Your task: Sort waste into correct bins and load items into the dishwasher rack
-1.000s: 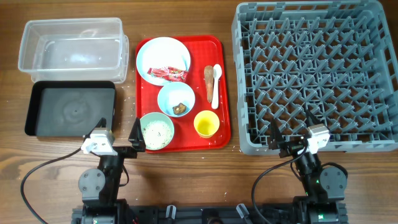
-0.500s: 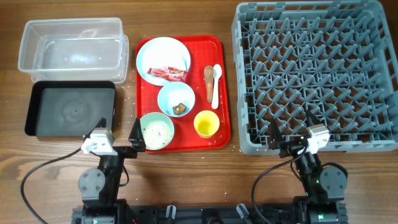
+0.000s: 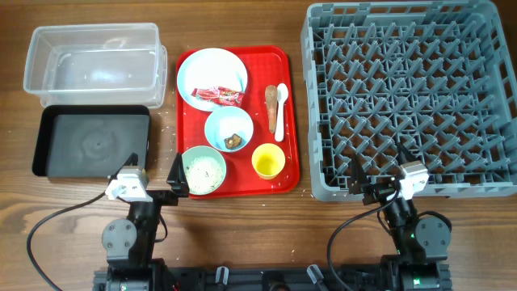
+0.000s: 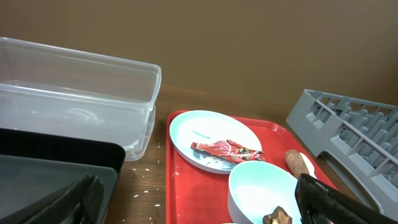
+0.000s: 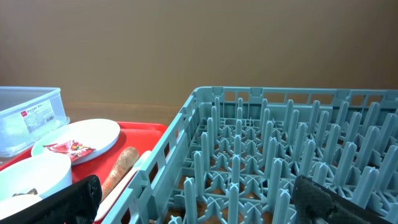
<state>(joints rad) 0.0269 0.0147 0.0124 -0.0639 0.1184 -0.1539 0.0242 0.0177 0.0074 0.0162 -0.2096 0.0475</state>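
Note:
On the red tray [image 3: 262, 69] stand a pale blue plate [image 3: 202, 71] with the red-and-white wrapper [image 3: 218, 96], a bowl [image 3: 222, 123] holding a brown lump [image 3: 234, 141], a bowl [image 3: 203, 170] of white grains, a yellow cup [image 3: 268, 160], a white spoon [image 3: 280, 109] and a carrot-like piece [image 3: 271, 97]. The grey rack [image 3: 420, 81] fills the right side. The clear tub [image 3: 93, 61] and black tray [image 3: 91, 141] sit at the left. My left gripper [image 3: 153, 166] is open beside the grain bowl. My right gripper [image 3: 378, 168] is open over the rack's front edge. Both are empty.
Loose white grains [image 3: 161, 121] lie scattered on the wooden table between the black tray and the red tray. In the left wrist view the plate [image 4: 214, 140] and lump bowl [image 4: 264, 190] lie just ahead. The right wrist view shows rack pegs [image 5: 267, 155] ahead.

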